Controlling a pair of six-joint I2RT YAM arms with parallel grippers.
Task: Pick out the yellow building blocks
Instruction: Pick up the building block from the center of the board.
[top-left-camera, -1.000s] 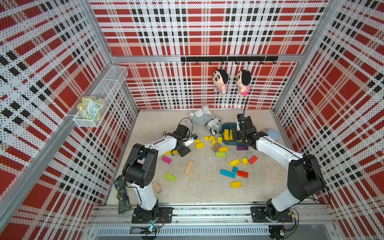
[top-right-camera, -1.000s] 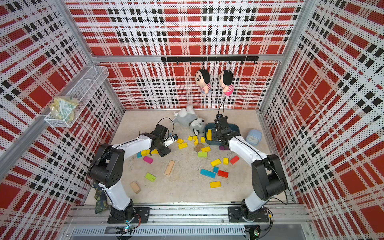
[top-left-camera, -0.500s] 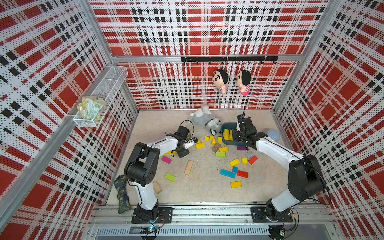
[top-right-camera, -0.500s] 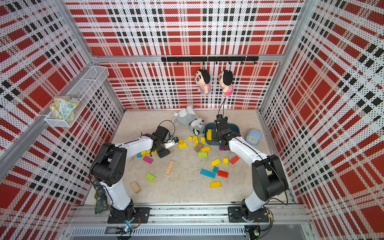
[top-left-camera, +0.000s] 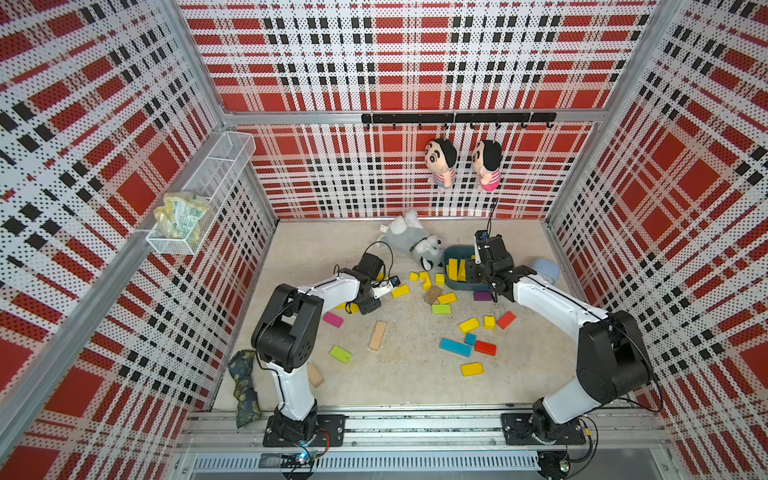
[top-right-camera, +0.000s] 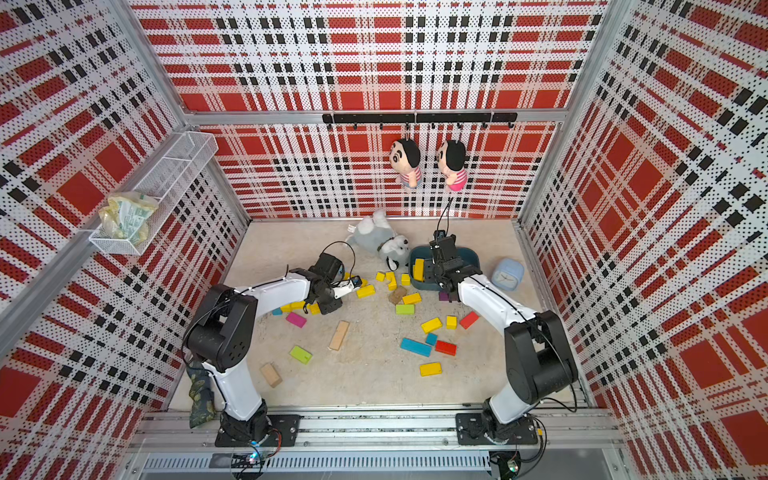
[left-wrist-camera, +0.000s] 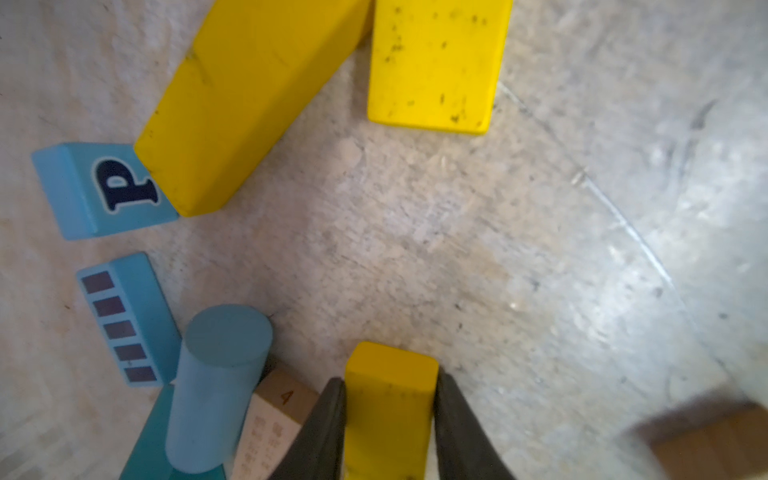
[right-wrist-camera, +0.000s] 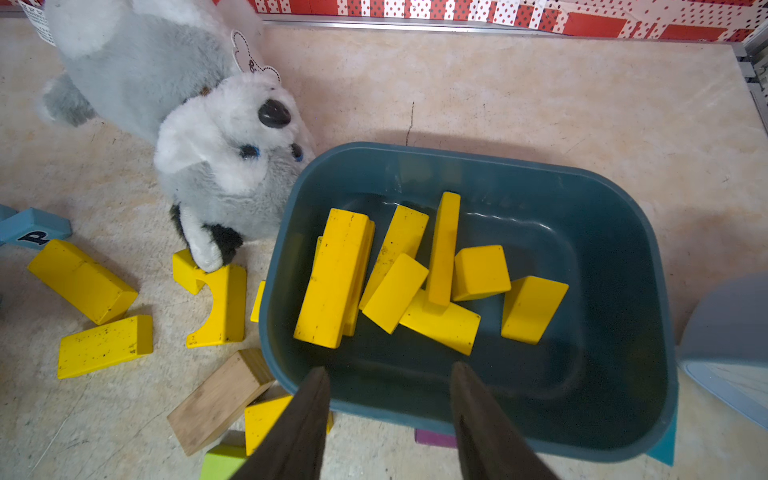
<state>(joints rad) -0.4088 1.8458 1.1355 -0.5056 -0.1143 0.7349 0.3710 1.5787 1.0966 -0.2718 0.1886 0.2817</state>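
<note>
My left gripper (left-wrist-camera: 390, 380) is shut on a small yellow block (left-wrist-camera: 388, 419) low over the floor, its two dark fingers pressed against the block's sides. In a top view this gripper (top-left-camera: 368, 306) is at the left of the block scatter. A long yellow bar (left-wrist-camera: 241, 104) and a flat yellow brick (left-wrist-camera: 436, 62) lie just beyond it. My right gripper (right-wrist-camera: 388, 374) hangs open and empty over the near rim of the teal bin (right-wrist-camera: 623, 232), which holds several yellow building blocks (right-wrist-camera: 336, 278). More yellow blocks (top-left-camera: 468, 325) lie loose on the floor.
A grey plush dog (top-left-camera: 409, 241) lies beside the bin and a pale blue clock (top-left-camera: 546, 269) stands to its right. Lime bricks (top-left-camera: 340, 354), a pink brick (top-left-camera: 333, 320), a wood plank (top-left-camera: 377, 335) and red and blue blocks (top-left-camera: 455, 347) are scattered about. A blue lettered block (left-wrist-camera: 99, 191) and a blue cylinder (left-wrist-camera: 216, 386) sit near my left gripper.
My left gripper has closed on the small yellow block. The right arm has stayed over the bin with its jaws unchanged.
</note>
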